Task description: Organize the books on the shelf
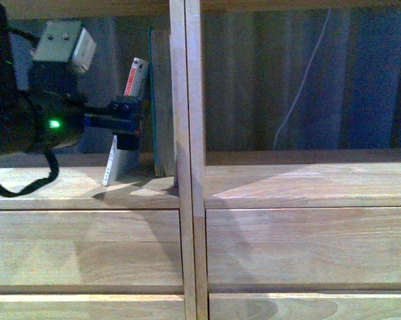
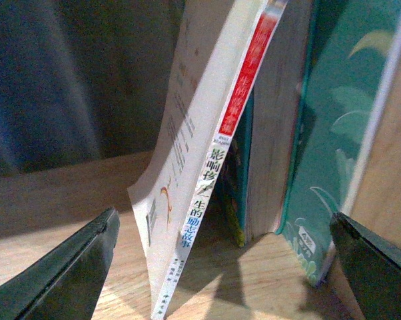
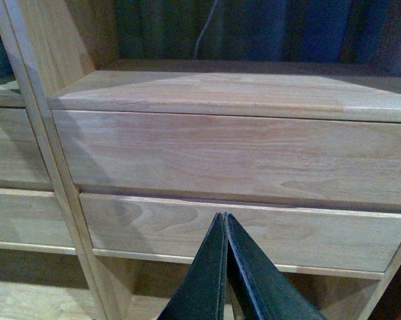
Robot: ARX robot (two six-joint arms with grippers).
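The white paperback (image 1: 114, 160) leans tilted in the left compartment of the light-wood shelf (image 1: 67, 187), its top resting against the upright books. Its red-and-white spine shows in the left wrist view (image 2: 210, 167). The taller teal-edged book (image 1: 154, 100) stands upright against the central post; its teal cover shows in the left wrist view (image 2: 334, 133), with a thicker book (image 2: 274, 133) between the two. My left gripper (image 1: 128, 123) is open inside the compartment, its fingers (image 2: 67, 267) wide on either side of the books, holding nothing. My right gripper (image 3: 224, 223) is shut and empty in front of the drawer fronts (image 3: 240, 153).
The central upright post (image 1: 186, 167) divides the shelf. The right compartment (image 1: 307, 180) holds no books; a white cable (image 1: 300, 87) hangs behind it against a dark curtain. Plain drawer fronts (image 1: 307, 247) run below. My left arm's dark body (image 1: 27, 120) fills the left edge.
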